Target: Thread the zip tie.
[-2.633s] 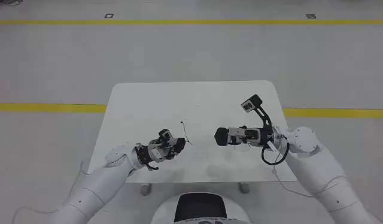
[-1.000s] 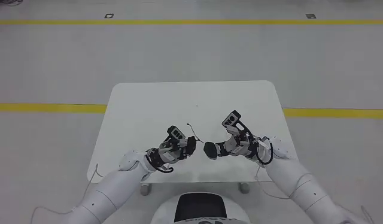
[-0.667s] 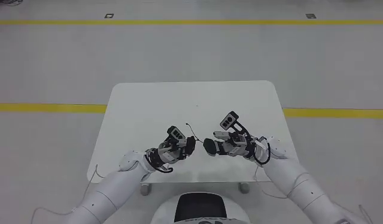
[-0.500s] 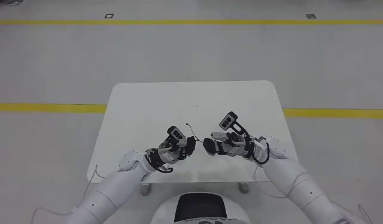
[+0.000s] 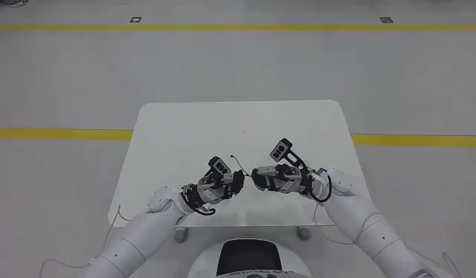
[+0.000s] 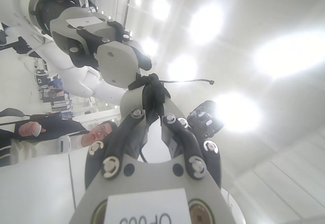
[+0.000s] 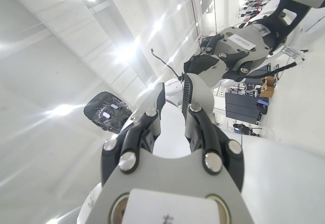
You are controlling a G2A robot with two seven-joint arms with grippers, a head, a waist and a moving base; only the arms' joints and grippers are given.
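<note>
We have both arms drawn close together above the near half of the white table (image 5: pixel 186 129). The left gripper (image 6: pixel 152 98) has its fingers pinched tight on the black zip tie (image 6: pixel 188 80). The tie's free length pokes out past the fingertips into the air and ends in a small knob. The right gripper (image 7: pixel 174 94) sits just beside the left one, fingers parted with a clear gap, gripping nothing. The strap passes close by one ribbed pad (image 7: pixel 187 93).
</note>
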